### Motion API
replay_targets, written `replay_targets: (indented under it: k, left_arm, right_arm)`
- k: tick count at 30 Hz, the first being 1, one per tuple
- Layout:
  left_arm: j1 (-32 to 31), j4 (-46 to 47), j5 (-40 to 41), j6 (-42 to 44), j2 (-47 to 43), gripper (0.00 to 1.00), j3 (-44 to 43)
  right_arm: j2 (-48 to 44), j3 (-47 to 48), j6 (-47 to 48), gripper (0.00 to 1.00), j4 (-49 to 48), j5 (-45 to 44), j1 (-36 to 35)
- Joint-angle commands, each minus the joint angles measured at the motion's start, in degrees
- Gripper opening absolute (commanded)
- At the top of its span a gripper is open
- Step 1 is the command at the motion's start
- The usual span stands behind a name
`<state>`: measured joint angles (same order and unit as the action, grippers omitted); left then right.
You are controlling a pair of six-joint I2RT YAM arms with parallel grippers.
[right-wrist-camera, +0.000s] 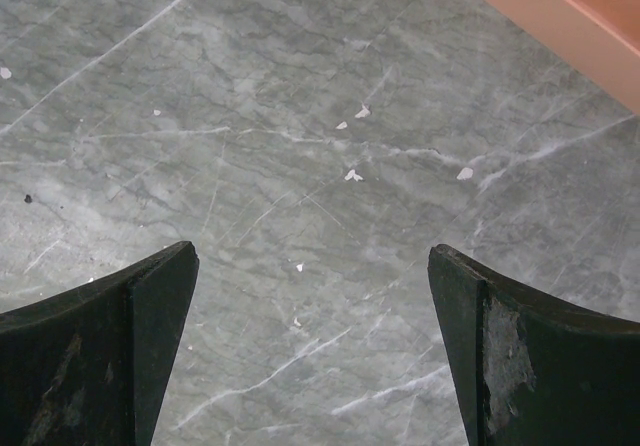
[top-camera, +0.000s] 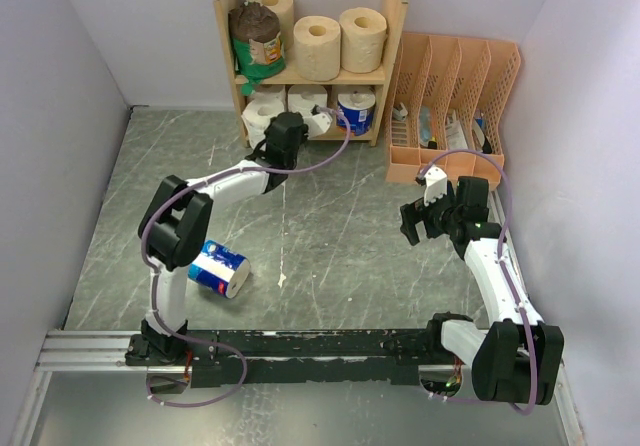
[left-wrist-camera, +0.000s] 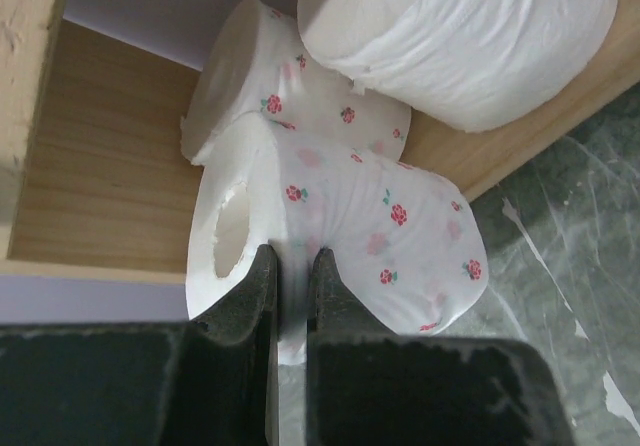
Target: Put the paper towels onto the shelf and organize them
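Note:
The wooden shelf [top-camera: 392, 26] stands at the back. Its top tier holds tan paper towels [top-camera: 317, 46] and a green-and-brown wrapped one [top-camera: 257, 38]. White rolls [top-camera: 306, 99] and a blue-wrapped roll [top-camera: 356, 111] sit on the lower tier. My left gripper [left-wrist-camera: 293, 256] is shut on the paper of a white rose-dotted roll [left-wrist-camera: 370, 226], which lies at the lower tier's front edge [left-wrist-camera: 110, 166]. A second dotted roll [left-wrist-camera: 290, 86] lies behind it, touching. Another blue-wrapped roll [top-camera: 218, 269] lies on the table by the left arm. My right gripper [right-wrist-camera: 315, 256] hangs open over bare table, holding nothing.
A peach-orange slotted file organizer [top-camera: 450, 96] stands right of the shelf, close behind the right gripper [top-camera: 425, 221]; its corner [right-wrist-camera: 560, 16] shows in the right wrist view. A plain white roll [left-wrist-camera: 470, 36] lies beside the held one. Walls close in on both sides.

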<state>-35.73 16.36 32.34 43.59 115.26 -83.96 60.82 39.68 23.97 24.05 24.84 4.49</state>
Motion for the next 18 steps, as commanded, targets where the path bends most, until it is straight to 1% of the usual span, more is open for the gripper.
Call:
replay_targets:
  k: [1, 8, 13, 18]
  left_arm:
    - [-0.17, 7.15, 2.42, 3.94, 1.9, 0.07, -5.35]
    - [0.57, 10.98, 5.0, 8.98, 7.12, 0.07, -9.6]
    - [2.13, 8.51, 4.79, 8.62, 10.06, 0.07, -14.44]
    - [2.8, 9.25, 4.9, 9.73, 11.96, 0.07, -16.36]
  right_arm:
    - [-0.53, -0.37, -0.65, 1.0, -1.46, -0.85, 0.08]
    - [-0.42, -0.5, -0.56, 1.0, -1.59, -1.18, 0.08]
    - [-0.19, -0.35, -0.68, 1.0, -1.73, -1.72, 0.08]
    - [-0.01, -0.4, -0.65, 1.0, -1.85, -1.81, 0.06]
